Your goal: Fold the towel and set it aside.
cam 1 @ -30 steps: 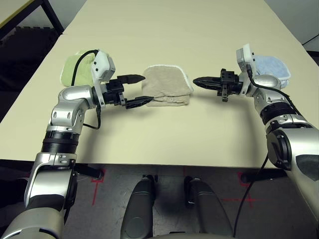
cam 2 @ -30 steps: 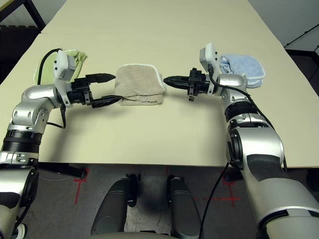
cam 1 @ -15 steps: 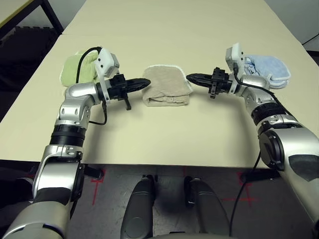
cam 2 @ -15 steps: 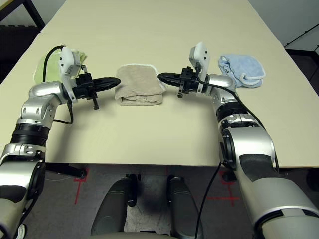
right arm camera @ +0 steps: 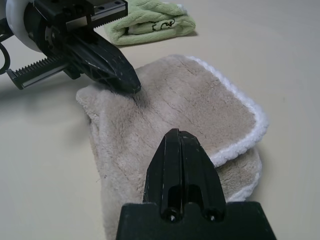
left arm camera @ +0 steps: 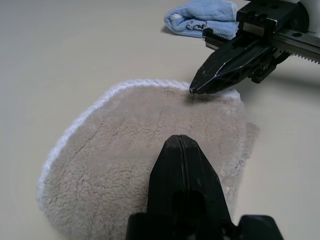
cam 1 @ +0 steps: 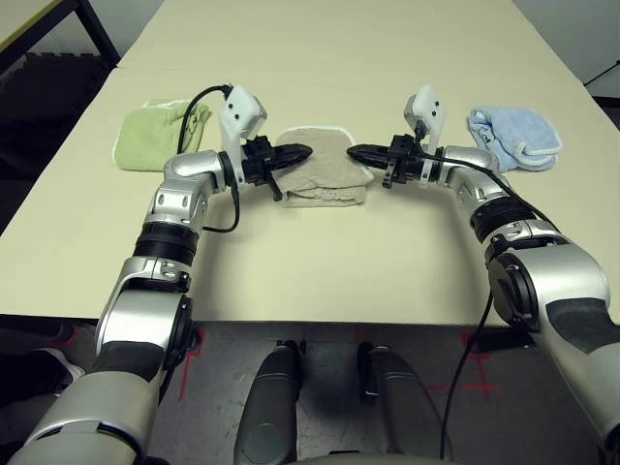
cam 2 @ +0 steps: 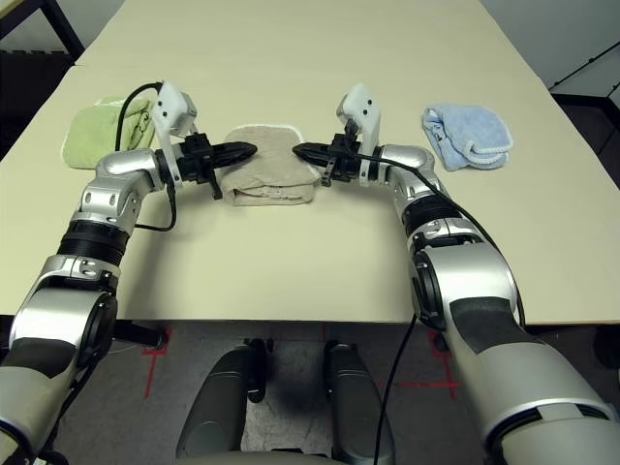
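Table [cam 1: 320, 262]: cream, broad. Towel [cam 1: 325, 174]: beige, folded, white-edged, lying mid-table between light green towel [cam 1: 155, 136] and light blue towel [cam 1: 513, 136]. Left gripper [cam 1: 300, 152]: fingers pressed together, tip over towel's left part, contact seen from right wrist. Right gripper [cam 1: 354, 152]: likewise closed, empty, tip at towel's white edging, seen from left wrist.

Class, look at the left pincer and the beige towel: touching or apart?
Touching. In the right wrist view the left pincer, shut, presses its tip into the towel, denting the pile beside it.
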